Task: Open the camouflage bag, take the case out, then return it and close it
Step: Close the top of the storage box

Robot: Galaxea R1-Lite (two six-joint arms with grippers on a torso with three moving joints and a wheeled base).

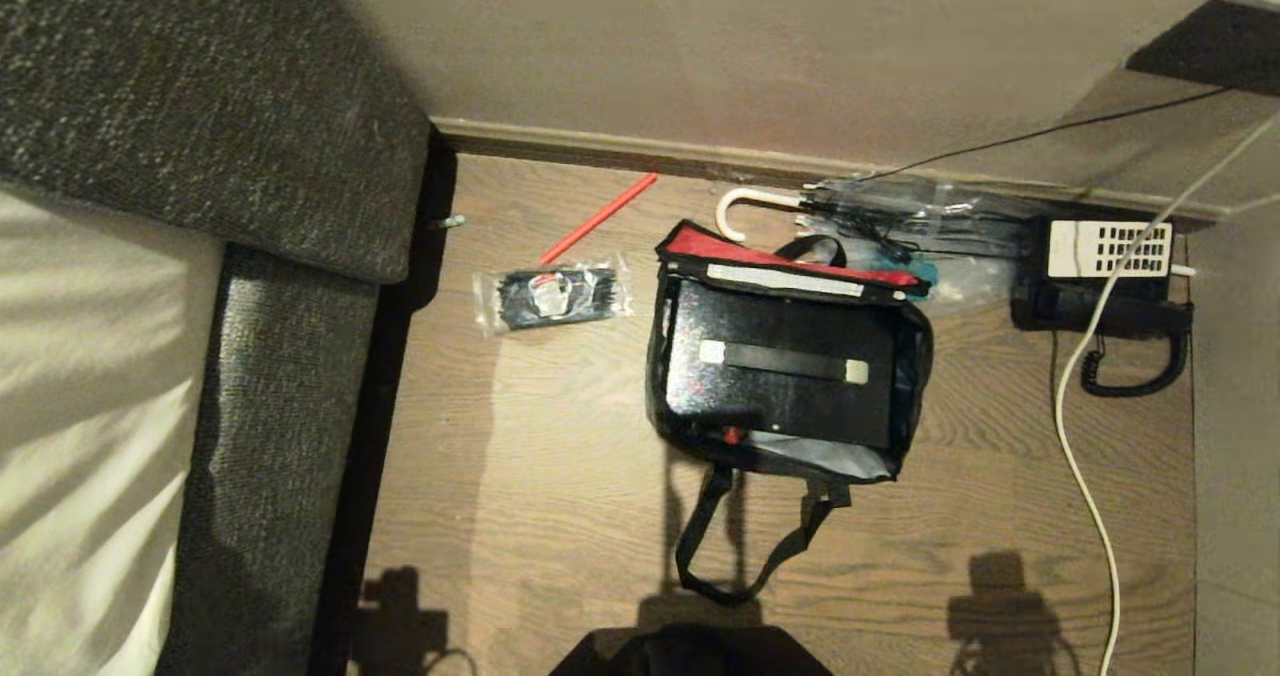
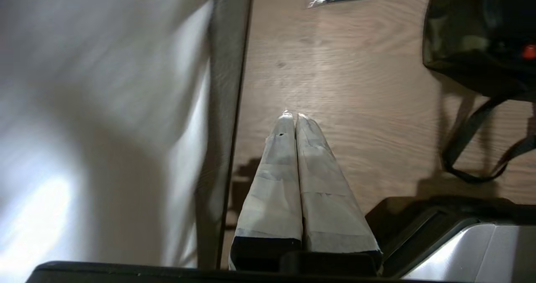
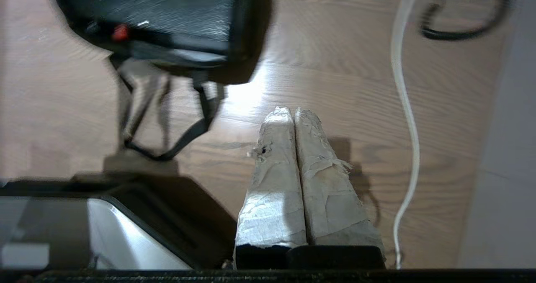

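The camouflage bag (image 1: 657, 356) lies open on the wooden floor, its red-lined flap (image 1: 760, 249) folded back toward the wall. The black case (image 1: 790, 396) rests flat inside it, with its pale-ended strap handle up and a small red latch (image 1: 732, 436) on the near side. The bag's black strap handles (image 1: 740, 546) trail toward me. Neither gripper shows in the head view. My left gripper (image 2: 295, 116) hangs shut and empty over bare floor, with the bag (image 2: 460, 36) off to one side. My right gripper (image 3: 292, 110) is also shut and empty, apart from the case (image 3: 167, 11).
A dark grey sofa (image 1: 250, 156) fills the left. A clear packet of black items (image 1: 553, 296) and a red stick (image 1: 598, 219) lie beside the bag. At the wall are a white hooked handle (image 1: 740, 211) and a black telephone (image 1: 1100, 276). A white cable (image 1: 1075, 436) runs along the right.
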